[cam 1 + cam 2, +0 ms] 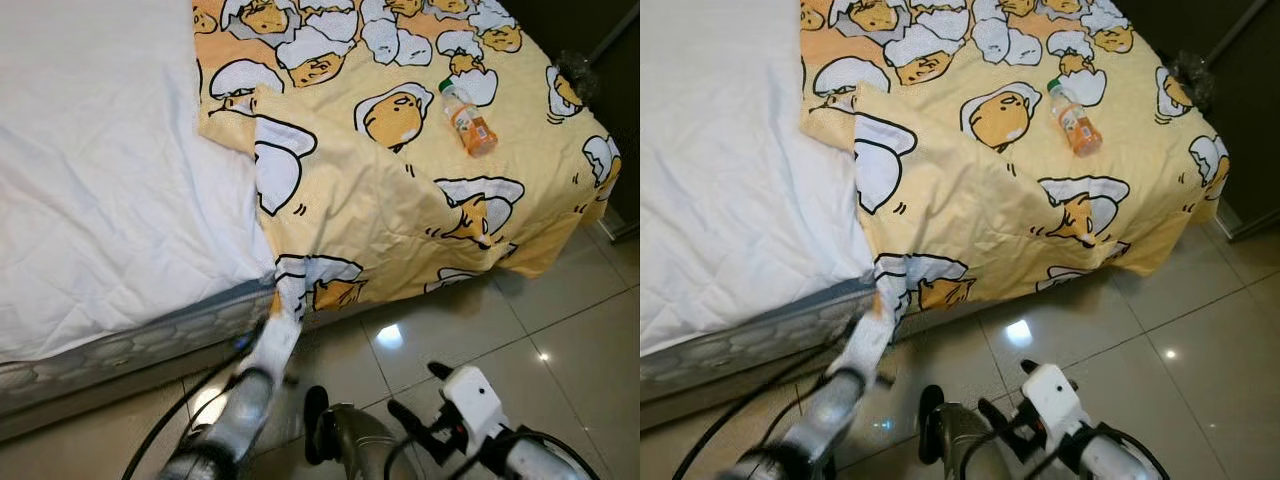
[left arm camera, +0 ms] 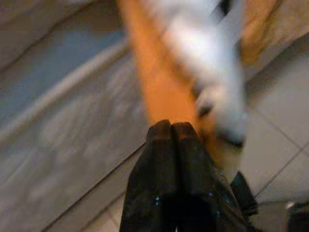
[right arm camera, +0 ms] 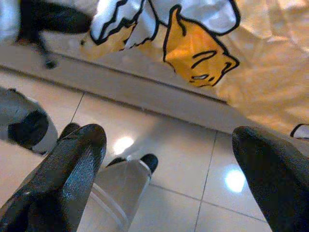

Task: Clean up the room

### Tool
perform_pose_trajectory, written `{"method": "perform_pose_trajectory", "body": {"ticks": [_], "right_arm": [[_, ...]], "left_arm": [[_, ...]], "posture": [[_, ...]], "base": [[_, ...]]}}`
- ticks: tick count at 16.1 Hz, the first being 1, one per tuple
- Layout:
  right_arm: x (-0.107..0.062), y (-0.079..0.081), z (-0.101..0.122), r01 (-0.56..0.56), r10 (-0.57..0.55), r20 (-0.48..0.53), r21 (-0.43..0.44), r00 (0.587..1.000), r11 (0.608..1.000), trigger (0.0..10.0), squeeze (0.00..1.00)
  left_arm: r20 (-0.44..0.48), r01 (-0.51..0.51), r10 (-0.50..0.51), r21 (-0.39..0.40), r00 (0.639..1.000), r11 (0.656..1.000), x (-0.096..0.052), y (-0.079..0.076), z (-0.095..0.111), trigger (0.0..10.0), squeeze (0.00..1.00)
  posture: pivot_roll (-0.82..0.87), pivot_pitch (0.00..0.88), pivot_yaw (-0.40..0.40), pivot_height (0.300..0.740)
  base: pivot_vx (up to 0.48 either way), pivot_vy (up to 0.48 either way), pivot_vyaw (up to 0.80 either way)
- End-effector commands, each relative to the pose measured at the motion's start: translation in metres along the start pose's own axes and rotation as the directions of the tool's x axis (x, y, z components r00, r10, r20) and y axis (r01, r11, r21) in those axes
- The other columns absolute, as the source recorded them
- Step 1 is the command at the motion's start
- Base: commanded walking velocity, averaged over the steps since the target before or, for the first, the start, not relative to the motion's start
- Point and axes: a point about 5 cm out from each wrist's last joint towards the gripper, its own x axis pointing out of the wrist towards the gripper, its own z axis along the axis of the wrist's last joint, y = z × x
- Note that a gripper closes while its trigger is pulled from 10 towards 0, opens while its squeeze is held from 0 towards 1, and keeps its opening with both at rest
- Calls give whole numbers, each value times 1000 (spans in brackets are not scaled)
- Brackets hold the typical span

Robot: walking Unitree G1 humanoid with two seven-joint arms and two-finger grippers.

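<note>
Soft matt cloth blanket [image 1: 400, 190], quilted white mattress [image 1: 100, 180], clear plastic bottle [image 1: 467, 118], glossy floor tiles [image 1: 560, 330].

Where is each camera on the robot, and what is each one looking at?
Left and right eye: on the head, looking down at the bed, blanket, bottle and both arms.
Left wrist: along the left gripper, shut on the blanket's edge.
Right wrist: along the open right gripper, over floor.
Shared: the blanket.

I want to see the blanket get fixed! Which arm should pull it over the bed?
Probably the left. The left gripper is shut on the blanket at its hanging corner by the mattress. The right gripper hangs open above the floor, holding nothing.
</note>
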Motion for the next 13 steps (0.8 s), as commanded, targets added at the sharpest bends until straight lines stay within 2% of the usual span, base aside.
{"method": "perform_pose_trajectory", "body": {"ticks": [1, 2, 3, 4, 5, 7, 8, 9, 10, 13], "right_arm": [[0, -3, -4, 27, -27, -7, 18, 1000, 999, 10000, 0], [6, -5, 0, 34, -34, 10, 20, 999, 999, 10000, 0], [15, -7, 6, 40, -41, 39, 22, 998, 999, 10000, 0], [26, -7, 11, 40, -41, 66, 25, 997, 999, 10000, 0], [38, -9, 17, 44, -47, 92, 32, 995, 999, 10000, 0], [46, -11, 21, 56, -61, 109, 46, 992, 997, 10000, 0], [58, -18, 29, 94, -105, 136, 87, 985, 992, 10000, 0], [60, -21, 32, 108, -121, 145, 94, 982, 990, 10000, 0], [60, -25, 34, 130, -144, 160, 99, 976, 987, 10000, 0], [44, -24, 23, 142, -153, 145, 83, 978, 986, 10000, 0]], "left_arm": [[134, -29, 40, -81, 990, 996, 3, 7, 21, 10000, 0], [209, -49, 79, -142, 975, 989, 3, 15, 35, 10000, 0], [317, -75, 139, -206, 938, 976, 1, 29, 60, 10000, 0], [390, -74, 169, -246, 905, 966, -1, 40, 83, 10000, 1000], [422, -63, 185, -286, 887, 956, 0, 48, 97, 10000, 1000], [410, -67, 205, -325, 889, 943, 3, 55, 99, 10000, 1000], [356, -15, 164, -387, 920, 922, 10, 54, 91, 10000, 1000], [337, 17, 128, -395, 933, 919, 10, 50, 87, 10000, 1000], [287, 92, 34, -414, 957, 905, 10, 39, 76, 10000, 1000], [143, 188, -147, -340, 979, 921, 6, 18, 38, 10000, 1000]], "posture": [[-231, 209, -118, 736], [-200, 183, -103, 736], [-181, 164, -93, 736], [-145, 124, -74, 736], [-127, 98, -64, 736], [-115, 81, -55, 736], [-115, 51, -45, 736], [-118, 49, -44, 736], [-127, 52, -44, 736], [-157, 85, -48, 736]], "base": [[0, 0, 0], [0, 0, 0], [0, 0, 0], [0, 0, 0], [0, 0, 0], [0, 0, 0], [0, 0, 0], [0, 0, 0], [0, 0, 0], [0, 0, 0]]}}
